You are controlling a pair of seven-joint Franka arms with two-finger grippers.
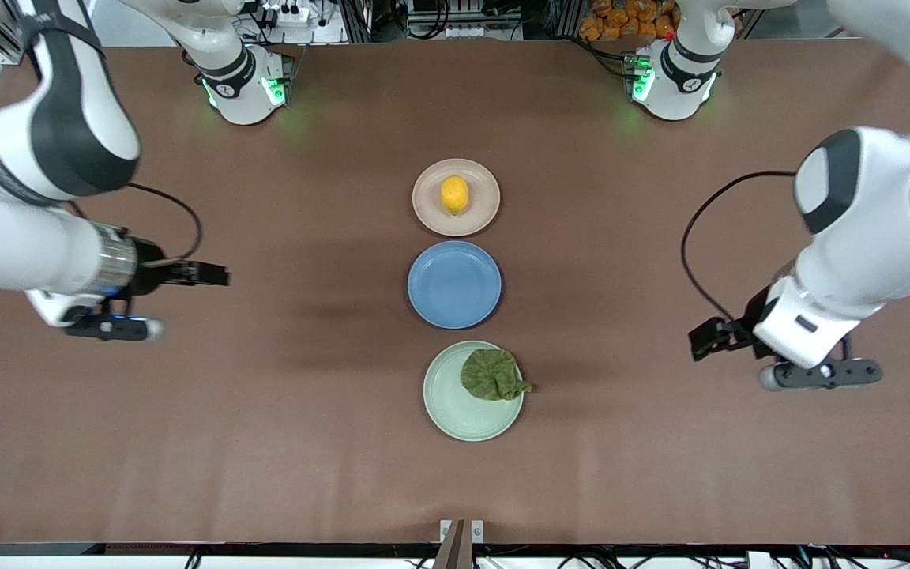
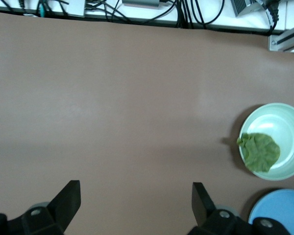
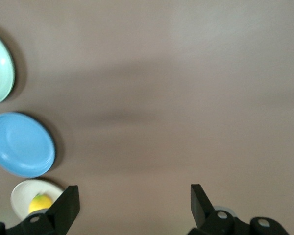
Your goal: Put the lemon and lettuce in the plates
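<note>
The yellow lemon [image 1: 455,194] lies in the beige-pink plate [image 1: 427,197], the plate farthest from the front camera. The dark green lettuce [image 1: 493,374] rests in the pale mint plate [image 1: 455,407], the nearest one, and its stem tip pokes over the rim toward the left arm's end. My left gripper [image 1: 709,336] hangs open and empty over bare table at its own end. My right gripper [image 1: 204,274] is open and empty over bare table at the other end. The left wrist view shows the open left gripper [image 2: 135,196], the lettuce [image 2: 258,152] and the mint plate [image 2: 284,122]. The right wrist view shows the open right gripper [image 3: 134,198] and the lemon [image 3: 39,202].
An empty round blue plate [image 1: 454,284] sits between the two other plates, the three in a line down the table's middle. The brown tabletop [image 1: 265,442] stretches wide toward both arms' ends. Cables and equipment lie along the table's edges.
</note>
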